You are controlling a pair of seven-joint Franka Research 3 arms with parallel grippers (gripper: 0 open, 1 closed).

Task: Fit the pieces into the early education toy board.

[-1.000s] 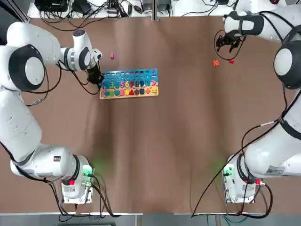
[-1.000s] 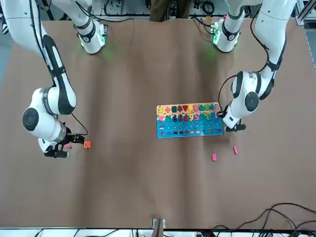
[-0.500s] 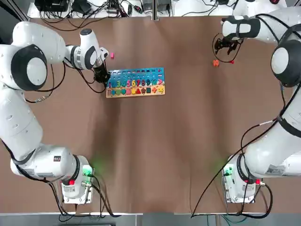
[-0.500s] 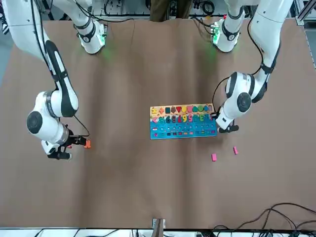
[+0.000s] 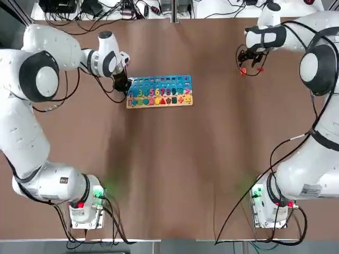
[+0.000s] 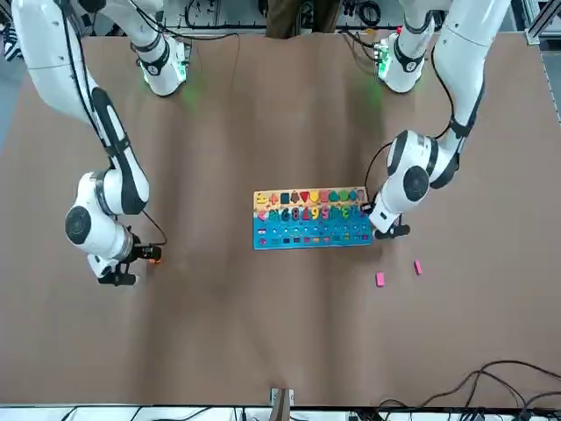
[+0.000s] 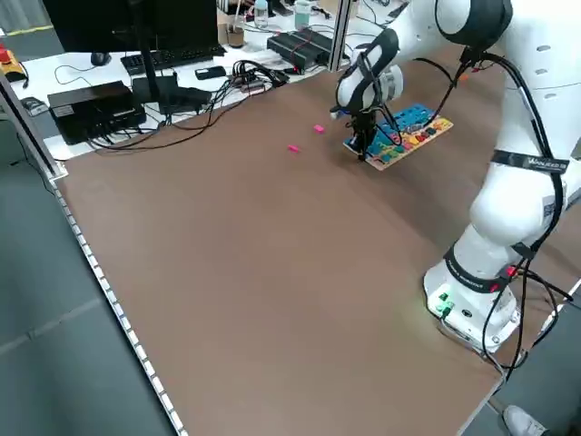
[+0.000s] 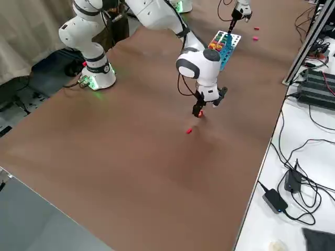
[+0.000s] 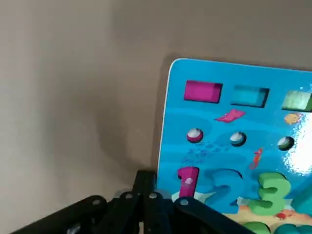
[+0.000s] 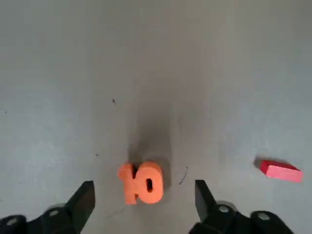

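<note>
The early education toy board [image 5: 159,81] lies left of the table's middle, blue part away from the bases. My left gripper [image 5: 125,86] is shut with nothing in it, its tips pressed against the board's left edge [image 9: 168,126]. Near the far right, my right gripper [image 5: 246,65] stands open low over the table, and the orange "10" piece [image 10: 141,183] lies flat between its fingers. A red piece [image 10: 280,171] lies close by. Two pink pieces [image 6: 379,279] [image 6: 417,267] lie beyond the board's left end.
Cables and electronics line the far table edge [image 5: 106,10]. Both arm bases [image 5: 85,206] [image 5: 270,203] stand at the near edge. Brown tabletop stretches between the board and the bases.
My shut left gripper has slid the board steadily to the right. My right gripper has come over the orange "10", its fingers now either side and slightly narrower.
</note>
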